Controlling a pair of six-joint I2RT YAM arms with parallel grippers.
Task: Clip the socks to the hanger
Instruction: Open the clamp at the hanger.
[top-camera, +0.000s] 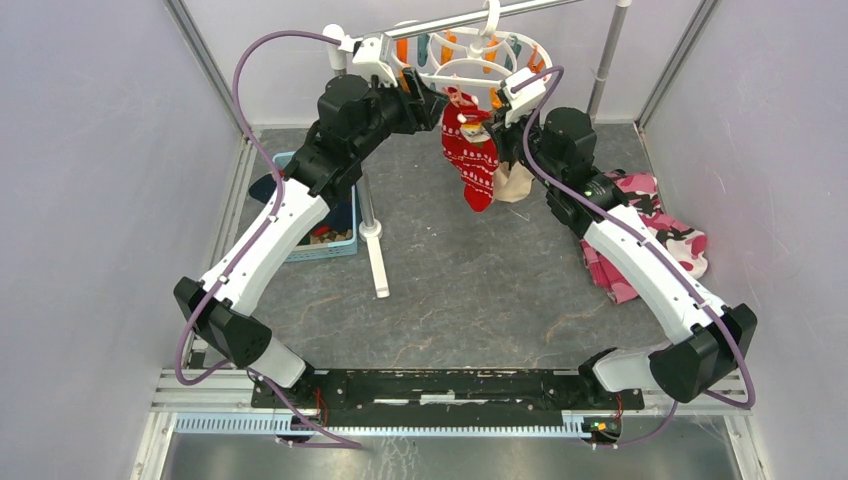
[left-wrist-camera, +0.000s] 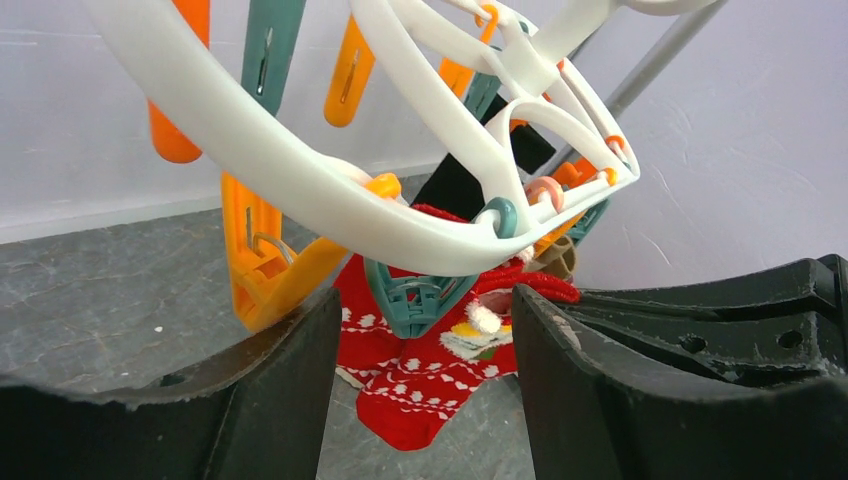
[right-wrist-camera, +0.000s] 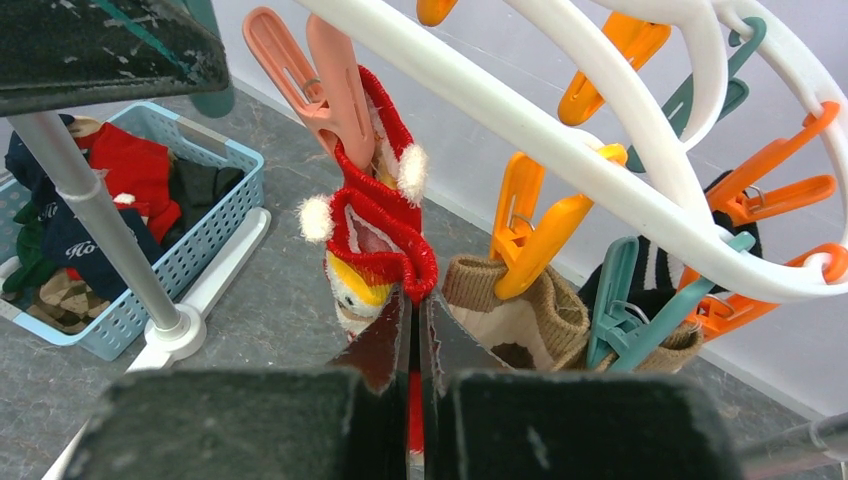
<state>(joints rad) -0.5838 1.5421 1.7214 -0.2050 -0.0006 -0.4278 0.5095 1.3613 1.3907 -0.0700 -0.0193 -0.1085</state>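
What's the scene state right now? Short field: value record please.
hanger: white ring, hung on the rack pole, orange and teal clips
red sock: cuff up at a pink clip
beige sock: cuff at an orange clip
left jaws: open, either side of a teal clip
right jaws: shut on the red sock
basket: blue, clothes inside
camouflage cloth: on the table, right side
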